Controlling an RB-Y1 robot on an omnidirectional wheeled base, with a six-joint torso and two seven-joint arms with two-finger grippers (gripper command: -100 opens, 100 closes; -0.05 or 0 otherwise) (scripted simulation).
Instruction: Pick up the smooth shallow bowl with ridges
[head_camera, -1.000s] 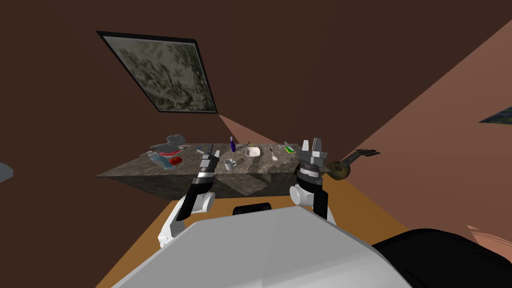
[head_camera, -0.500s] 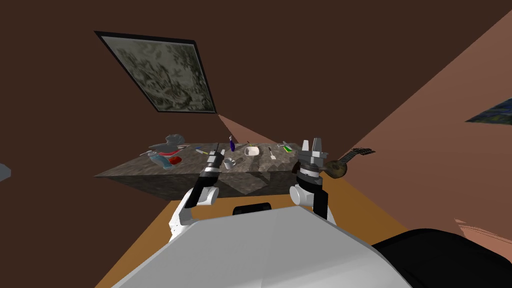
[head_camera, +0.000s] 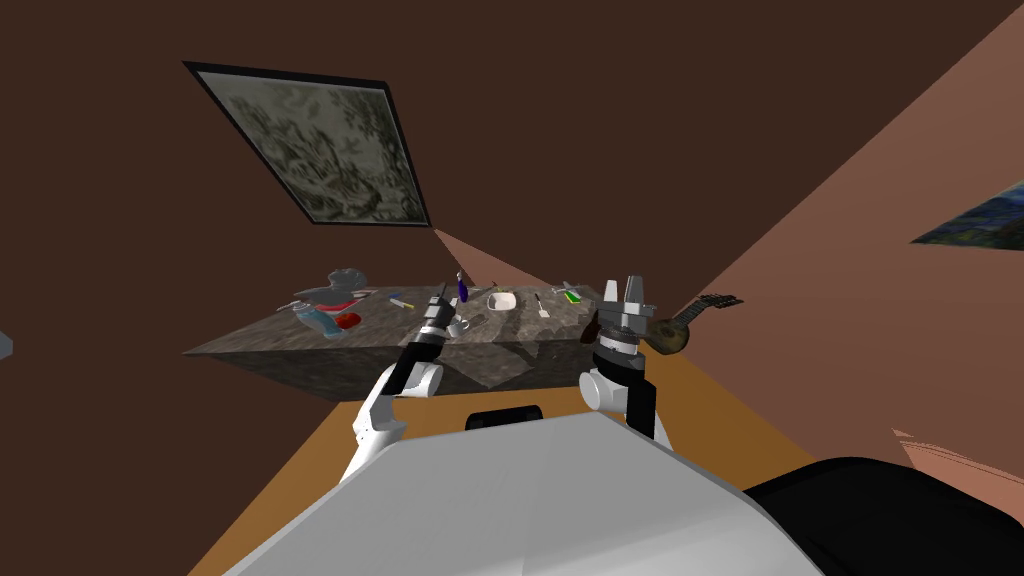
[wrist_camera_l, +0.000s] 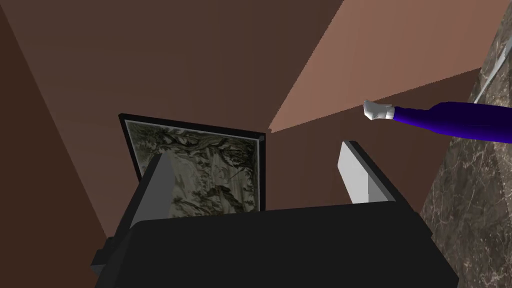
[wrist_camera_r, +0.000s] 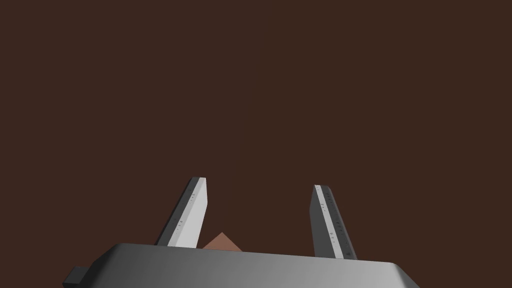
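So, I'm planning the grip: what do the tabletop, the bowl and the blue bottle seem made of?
Tabletop: dark grey with pale veins, looks like stone, perhaps marble. Bowl: plain white, no shine visible; ceramic or plastic, too small to tell. Bottle: deep blue, smooth, soft sheen, white cap; glass or plastic.

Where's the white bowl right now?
In the head view the white bowl sits on the marble table, between the blue bottle at left and a white utensil at right.
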